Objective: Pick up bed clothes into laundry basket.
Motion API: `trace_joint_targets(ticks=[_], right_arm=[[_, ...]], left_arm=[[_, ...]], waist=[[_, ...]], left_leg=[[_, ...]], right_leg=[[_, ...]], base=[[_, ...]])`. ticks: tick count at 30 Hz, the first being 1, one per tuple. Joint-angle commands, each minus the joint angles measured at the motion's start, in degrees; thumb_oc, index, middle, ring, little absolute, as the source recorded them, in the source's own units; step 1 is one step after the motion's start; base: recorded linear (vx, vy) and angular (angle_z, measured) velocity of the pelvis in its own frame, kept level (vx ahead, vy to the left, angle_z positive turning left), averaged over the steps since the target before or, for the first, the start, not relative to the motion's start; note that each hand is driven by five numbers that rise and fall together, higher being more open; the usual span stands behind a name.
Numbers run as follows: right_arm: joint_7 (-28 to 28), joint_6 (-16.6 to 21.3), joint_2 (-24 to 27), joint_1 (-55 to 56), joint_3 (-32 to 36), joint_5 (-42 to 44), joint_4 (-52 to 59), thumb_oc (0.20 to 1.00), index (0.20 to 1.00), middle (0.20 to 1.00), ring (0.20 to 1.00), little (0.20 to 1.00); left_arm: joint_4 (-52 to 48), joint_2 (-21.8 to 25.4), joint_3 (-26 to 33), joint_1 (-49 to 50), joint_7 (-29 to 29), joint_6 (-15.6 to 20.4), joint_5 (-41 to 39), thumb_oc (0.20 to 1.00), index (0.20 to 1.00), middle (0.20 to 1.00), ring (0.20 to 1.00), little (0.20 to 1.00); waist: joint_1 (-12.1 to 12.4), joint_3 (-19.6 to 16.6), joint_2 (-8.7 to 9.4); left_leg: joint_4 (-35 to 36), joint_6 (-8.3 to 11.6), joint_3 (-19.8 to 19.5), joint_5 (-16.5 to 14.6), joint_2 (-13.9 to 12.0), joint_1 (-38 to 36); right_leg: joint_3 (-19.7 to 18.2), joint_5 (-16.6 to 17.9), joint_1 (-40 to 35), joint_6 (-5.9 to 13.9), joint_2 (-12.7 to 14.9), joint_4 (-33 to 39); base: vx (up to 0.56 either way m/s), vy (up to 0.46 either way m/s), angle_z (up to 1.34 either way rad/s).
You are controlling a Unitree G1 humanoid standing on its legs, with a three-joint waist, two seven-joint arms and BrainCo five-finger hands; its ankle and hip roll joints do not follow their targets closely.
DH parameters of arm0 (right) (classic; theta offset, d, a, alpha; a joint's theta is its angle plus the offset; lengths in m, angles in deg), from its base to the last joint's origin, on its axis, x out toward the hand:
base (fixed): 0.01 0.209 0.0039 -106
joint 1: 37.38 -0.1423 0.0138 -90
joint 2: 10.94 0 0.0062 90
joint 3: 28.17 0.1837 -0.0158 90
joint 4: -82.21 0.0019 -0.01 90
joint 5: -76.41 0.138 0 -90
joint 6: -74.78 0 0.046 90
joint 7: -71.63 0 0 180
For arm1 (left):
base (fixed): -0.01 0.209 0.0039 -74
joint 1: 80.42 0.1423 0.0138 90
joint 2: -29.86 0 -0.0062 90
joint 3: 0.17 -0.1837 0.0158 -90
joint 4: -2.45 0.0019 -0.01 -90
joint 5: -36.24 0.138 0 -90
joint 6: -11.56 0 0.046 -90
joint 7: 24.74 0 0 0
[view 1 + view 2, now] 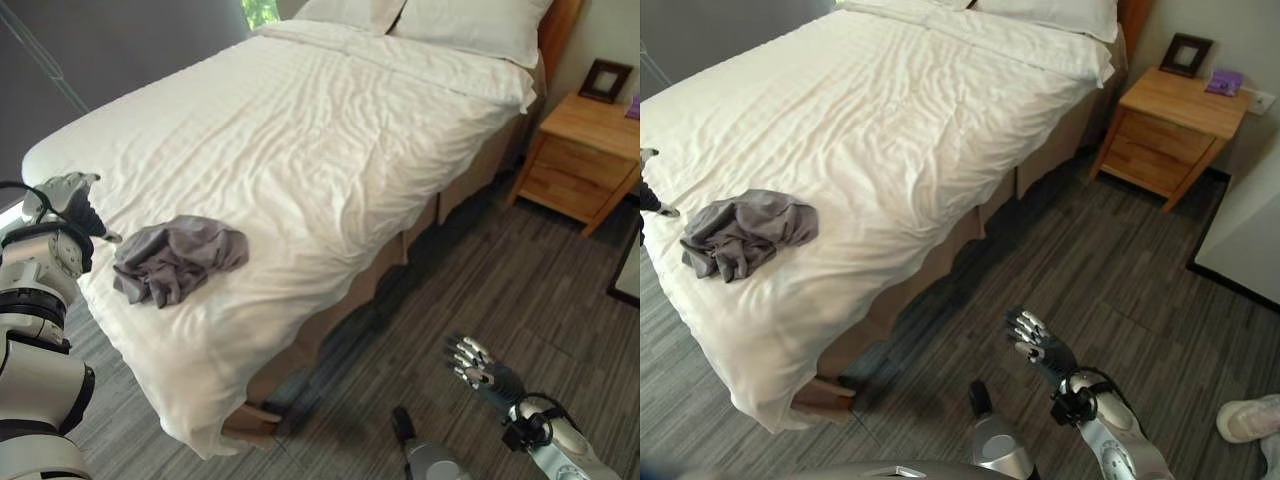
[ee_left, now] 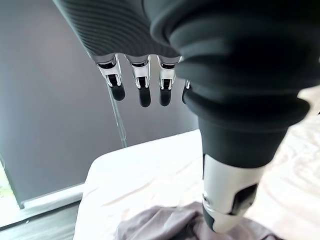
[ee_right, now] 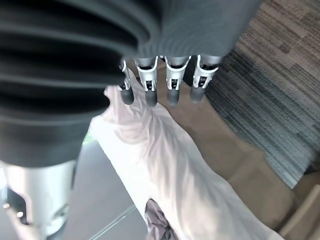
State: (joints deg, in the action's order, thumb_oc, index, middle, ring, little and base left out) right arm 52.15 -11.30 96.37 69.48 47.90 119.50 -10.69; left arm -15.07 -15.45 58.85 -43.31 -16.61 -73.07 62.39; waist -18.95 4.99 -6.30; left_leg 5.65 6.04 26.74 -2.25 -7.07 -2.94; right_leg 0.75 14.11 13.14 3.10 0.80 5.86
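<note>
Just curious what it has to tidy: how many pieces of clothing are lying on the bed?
1 that I can tell: a crumpled grey garment near the foot of the bed. The bundle might hide more.

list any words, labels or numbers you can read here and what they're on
No readable text.
Purple item on the wooden nightstand: any print is too small to read.
Dark picture frame on the same nightstand: nothing legible.
Grey clothes on the bed: no label visible.

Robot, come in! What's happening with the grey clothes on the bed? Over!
Left hand open, beside the grey clothes. Right hand open, low over the floor. Clothes lie crumpled on the bed, untouched. Nothing in the way.
</note>
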Motion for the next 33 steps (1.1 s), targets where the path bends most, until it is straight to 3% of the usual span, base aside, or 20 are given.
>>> trace_joint_targets(ticks=[1, 9, 10, 11, 12, 24, 26, 33], right_arm=[[-2.18, 1.68, -0.51, -1.17, 1.08, 0.48, 3.72, 1.0, 1.0, 1.0, 1.0, 1.0], [-2.5, 0.69, 1.53, 2.11, 3.59, 0.51, 2.0, 1.0, 1.0, 1.0, 1.0, 1.0], [-2.63, 0.47, 1.74, 2.34, 3.78, 0.62, 1.91, 1.0, 1.0, 1.0, 1.0, 1.0], [-2.67, 0.47, 1.7, 2.3, 3.78, 0.62, 1.97, 1.0, 1.0, 1.0, 1.0, 1.0], [-2.92, 0.12, 2.09, 2.96, 4.1, 0.62, 1.6, 1.0, 1.0, 1.0, 1.0, 1.0], [-3.37, -0.55, 2.54, 2.49, 4.1, 1.7, -3.18, 1.0, 1.0, 1.0, 1.0, 1.0], [-3.27, -0.41, 2.16, 1.32, 2.87, 1.69, -4.44, 1.0, 1.0, 1.0, 1.0, 1.0], [-3.1, -0.2, 2.13, -0.48, 0.52, 2.48, -5.33, 1.0, 1.0, 1.0, 1.0, 1.0]], left_arm=[[-0.1, 2.09, 2.46, -2.59, 0.24, -2.01, 2.47, 1.0, 1.0, 1.0, 1.0, 1.0], [0.8, 2.63, 3.22, -6.7, 2.86, -3.94, 0.45, 1.0, 1.0, 1.0, 1.0, 1.0], [0.44, 2.76, 2.67, -7.46, 2.98, -3.96, 0.42, 1.0, 1.0, 1.0, 1.0, 1.0], [0.52, 2.82, 2.57, -7.64, 3.0, -3.98, 0.41, 1.0, 1.0, 1.0, 1.0, 1.0], [-0.49, 3.11, 1.4, -9.86, 3.34, -3.91, 0.04, 1.0, 1.0, 1.0, 1.0, 1.0], [-3.03, 9.08, -9.46, -25.48, 5.16, -2.89, -3.95, 1.0, 1.0, 1.0, 1.0, 1.0], [-1.98, 9.25, -7.66, -25.88, 5.36, -2.12, -8.66, 1.0, 1.0, 1.0, 1.0, 1.0], [1.18, 10.63, -4.48, -23.31, 5.44, -1.52, -13.4, 1.0, 1.0, 1.0, 1.0, 1.0]], waist=[[-0.06, -0.33, 2.63], [-2.14, 1.68, 1.07], [-2.18, 1.74, 0.62], [-2.22, 1.86, 0.96], [-2.27, 2.08, 0.41], [-1.07, 5.03, -0.37], [-0.49, 5.56, -0.25], [0.12, 6.32, 0.31]], left_leg=[[-0.65, 2.92, -0.39, 5.6, -2.48, -0.9], [-0.65, 3.98, 0.62, 6.81, -2.77, 4.71], [-0.65, 4.44, 0.13, 5.61, -2.75, 4.57], [-0.65, 4.11, 0.72, 6.98, -2.9, 5.2], [-0.65, 4.6, 0.11, 5.79, -2.96, 5.41], [-0.65, 5.94, -1.25, 7.5, -4.21, 11.86], [-0.65, 6.08, -1.59, 7.65, -4.56, 12.92], [-0.65, 6.47, -1.9, 8.0, -5.21, 14.76]], right_leg=[[-1.95, -9.05, -5.68, 6.54, 5.45, -0.86], [-4.11, -7.32, 1.09, 6.27, 5.11, -0.86], [-4.32, -8.49, 1.05, 6.79, 5.22, -0.86], [-4.24, -7.27, 1.7, 6.29, 5.06, -0.86], [-4.48, -8.51, 1.87, 6.67, 5.06, -0.86], [-4.32, -7.49, 8.06, 6.16, 3.95, -0.86], [-4.24, -7.52, 8.96, 5.99, 3.65, -0.86], [-3.9, -7.2, 10.92, 5.78, 2.97, -0.86]], base=[[0.01, -0.022, -0.11], [0.01, -0.011, -0.06], [0.02, -0.025, -0.14], [0.11, 0.011, -0.16], [0.03, -0.043, -0.15], [0.02, -0.049, -0.02], [0.01, -0.055, 0.01], [0.0, -0.003, 0.02]])
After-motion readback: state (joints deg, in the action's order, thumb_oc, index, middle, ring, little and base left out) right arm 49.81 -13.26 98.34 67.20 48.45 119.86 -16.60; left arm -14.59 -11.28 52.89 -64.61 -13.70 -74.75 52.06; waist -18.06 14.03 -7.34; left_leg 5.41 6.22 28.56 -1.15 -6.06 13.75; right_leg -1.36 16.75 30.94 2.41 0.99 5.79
